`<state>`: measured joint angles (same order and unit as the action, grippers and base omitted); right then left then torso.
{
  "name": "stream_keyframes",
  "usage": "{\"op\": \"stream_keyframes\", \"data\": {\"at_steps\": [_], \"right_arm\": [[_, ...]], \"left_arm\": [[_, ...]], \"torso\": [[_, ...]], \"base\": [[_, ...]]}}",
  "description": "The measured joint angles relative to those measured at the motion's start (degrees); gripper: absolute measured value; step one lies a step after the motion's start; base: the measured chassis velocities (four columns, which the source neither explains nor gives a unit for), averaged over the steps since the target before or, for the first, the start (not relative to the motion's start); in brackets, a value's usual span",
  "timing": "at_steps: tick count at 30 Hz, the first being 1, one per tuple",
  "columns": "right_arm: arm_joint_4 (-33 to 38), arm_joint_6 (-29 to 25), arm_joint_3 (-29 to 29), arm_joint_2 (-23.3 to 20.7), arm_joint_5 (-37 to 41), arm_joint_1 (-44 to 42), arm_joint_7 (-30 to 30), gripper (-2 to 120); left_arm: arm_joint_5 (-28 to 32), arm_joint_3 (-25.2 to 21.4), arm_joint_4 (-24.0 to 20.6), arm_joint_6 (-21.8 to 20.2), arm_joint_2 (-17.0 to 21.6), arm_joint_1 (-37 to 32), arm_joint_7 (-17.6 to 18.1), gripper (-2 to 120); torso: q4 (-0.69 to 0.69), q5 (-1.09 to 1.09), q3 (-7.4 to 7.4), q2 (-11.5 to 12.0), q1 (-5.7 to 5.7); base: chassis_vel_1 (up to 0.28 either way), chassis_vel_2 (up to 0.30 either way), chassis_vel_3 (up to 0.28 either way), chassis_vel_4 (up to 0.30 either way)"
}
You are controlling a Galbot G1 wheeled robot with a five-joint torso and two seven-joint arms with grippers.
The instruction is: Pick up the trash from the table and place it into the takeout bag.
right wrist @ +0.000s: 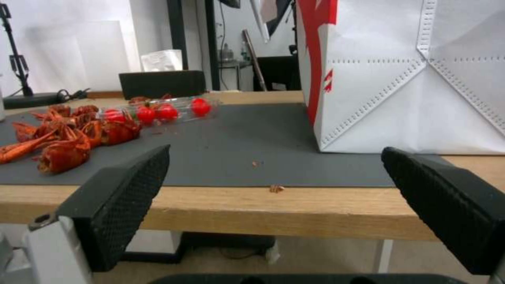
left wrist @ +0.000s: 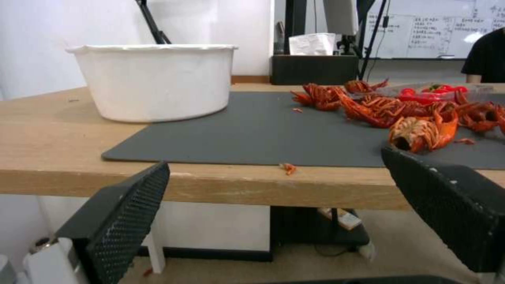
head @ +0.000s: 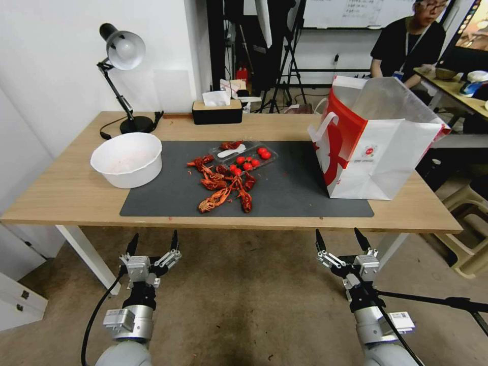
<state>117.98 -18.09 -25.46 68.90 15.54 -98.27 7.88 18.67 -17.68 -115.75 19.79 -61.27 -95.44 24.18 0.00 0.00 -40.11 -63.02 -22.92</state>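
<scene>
The trash I see is a pile of red crayfish shells (head: 222, 186) (left wrist: 416, 118) (right wrist: 63, 136) mid-mat, with a clear plastic tray of red cherry tomatoes (head: 247, 157) (right wrist: 163, 110) and a white spoon (head: 231, 150) just behind it. The takeout bag (head: 376, 147) (right wrist: 416, 75) stands open and upright at the right end of the table (head: 61, 193). My left gripper (head: 154, 239) (left wrist: 274, 159) and right gripper (head: 339, 236) (right wrist: 276, 150) both hang open and empty just in front of the table's front edge.
A large white bowl (head: 127, 158) (left wrist: 155, 81) sits at the mat's left edge. A desk lamp (head: 122, 56) and a black tissue box (head: 217, 109) stand along the back. Small shell crumbs (left wrist: 288, 168) lie near the front edge. Stools (head: 467, 223) stand to the right.
</scene>
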Motion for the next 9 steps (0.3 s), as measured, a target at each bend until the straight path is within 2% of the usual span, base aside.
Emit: {"op": "stream_keyframes", "data": {"at_steps": [9], "right_arm": [[0.0, 0.0, 0.0, 0.0, 0.0, 0.0, 0.0, 100]], "left_arm": [[0.1, 0.0, 0.0, -0.1, 0.0, 0.0, 0.0, 100]], "torso": [[0.00, 0.00, 0.00, 0.0, 0.00]], "base": [[0.000, 0.000, 0.000, 0.000]]}}
